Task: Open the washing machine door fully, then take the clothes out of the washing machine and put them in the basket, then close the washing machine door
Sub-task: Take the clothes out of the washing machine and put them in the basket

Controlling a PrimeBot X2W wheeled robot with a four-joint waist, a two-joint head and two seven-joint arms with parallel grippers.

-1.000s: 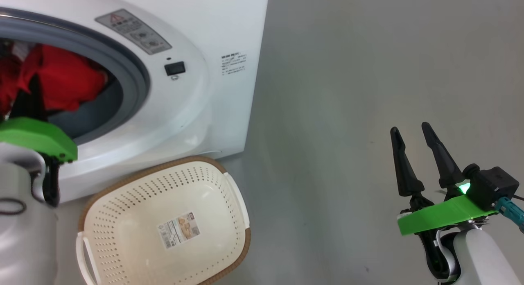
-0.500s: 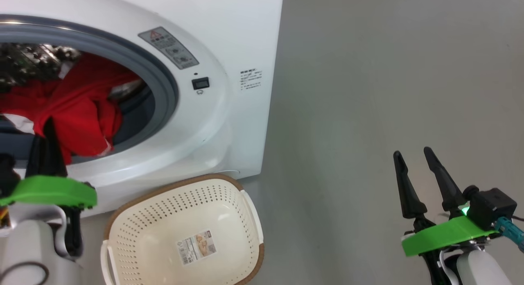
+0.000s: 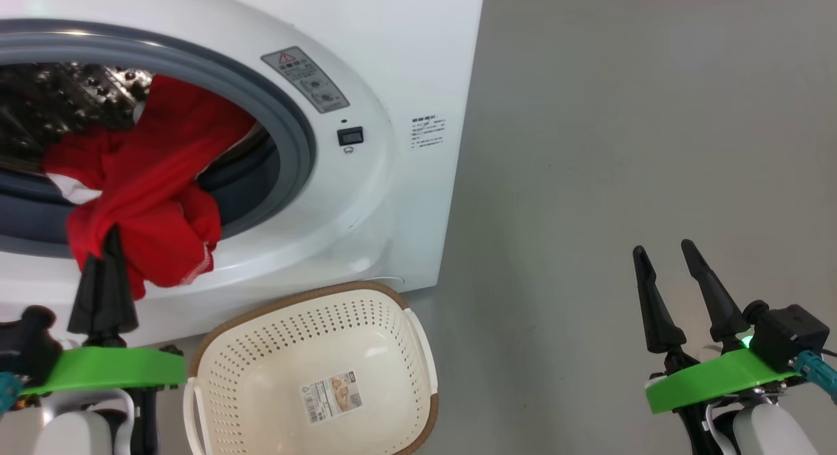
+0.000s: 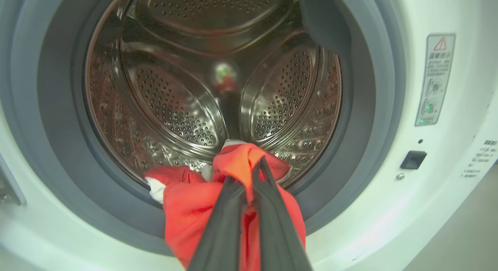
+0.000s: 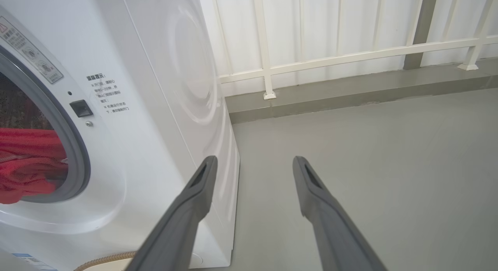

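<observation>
Unloading step: our left gripper [image 3: 112, 233] was clamped on the clothes [image 3: 157, 180], which hung over the washing machine's [image 3: 392, 63] near lip. Our right gripper [image 3: 662, 246] sat idle, jaws apart. Next, we judged: lift the clothes clear and release them over the basket [image 3: 261, 350].

FLOOR: smooth grey floor [image 3: 621, 148], matt, evenly lit | WALL: white ribbed wall [image 5: 311, 21] behind a cream railing [image 5: 350, 55] | BASE: raised grey kerb [image 5: 350, 94] along the wall foot | POST: grey-brown post [image 5: 416, 33], upright, right wrist view's upper right
</observation>
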